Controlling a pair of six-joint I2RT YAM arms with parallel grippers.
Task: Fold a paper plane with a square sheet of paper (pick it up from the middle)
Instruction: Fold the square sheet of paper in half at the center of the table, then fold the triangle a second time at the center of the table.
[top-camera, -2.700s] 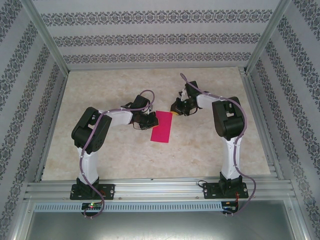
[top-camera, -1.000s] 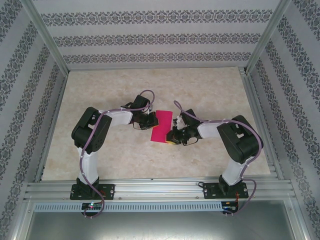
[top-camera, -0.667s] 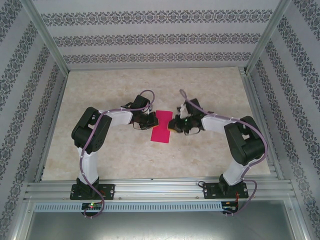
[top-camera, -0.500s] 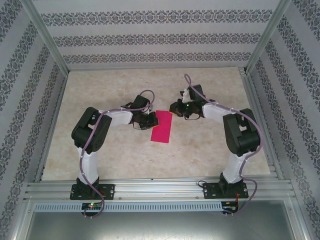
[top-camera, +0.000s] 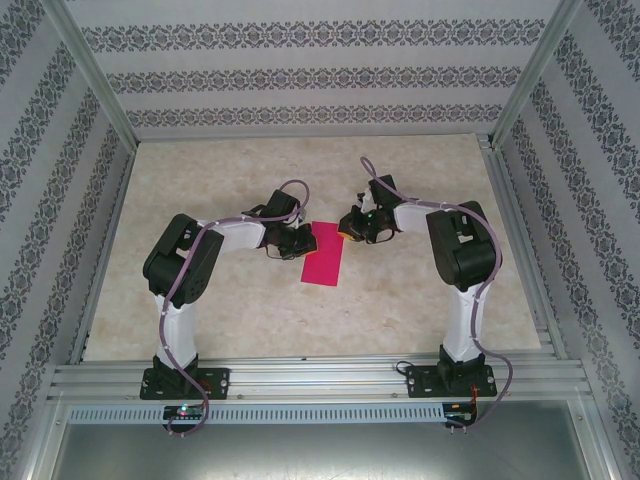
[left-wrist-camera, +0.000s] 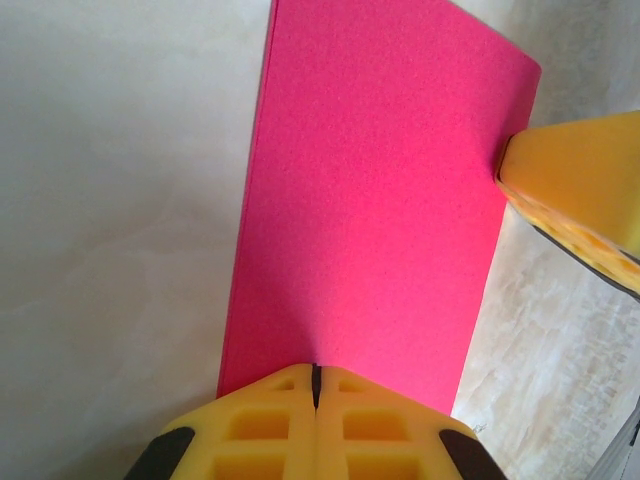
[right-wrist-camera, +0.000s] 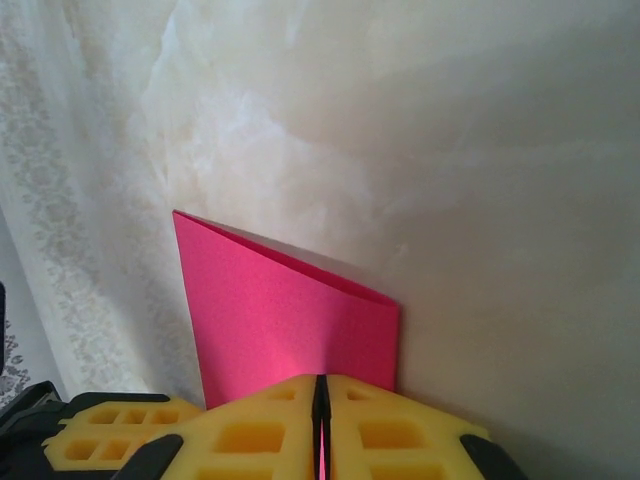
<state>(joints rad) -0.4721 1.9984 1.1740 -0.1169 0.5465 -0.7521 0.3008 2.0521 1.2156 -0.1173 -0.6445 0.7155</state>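
The square sheet of paper (top-camera: 324, 256) lies on the table folded in half, a tall magenta rectangle with its crease along the right side. My left gripper (top-camera: 305, 243) is shut, and its tips press down on the paper's left edge (left-wrist-camera: 316, 372). My right gripper (top-camera: 346, 229) is almost shut, its tips resting at the paper's far right corner (right-wrist-camera: 322, 382). In the right wrist view the paper (right-wrist-camera: 285, 315) runs away from the fingertips. In the left wrist view the paper (left-wrist-camera: 380, 200) lies flat, with a yellow right fingertip (left-wrist-camera: 580, 190) touching its far right edge.
A marbled beige tabletop (top-camera: 200, 300) lies around the paper, with free room on every side. Aluminium rails (top-camera: 300, 375) bound the near edge, and patterned walls (top-camera: 300, 80) close the back and sides.
My right gripper slid from the paper's near right corner up along the creased right edge to the far right corner. The left gripper and the paper stayed put.
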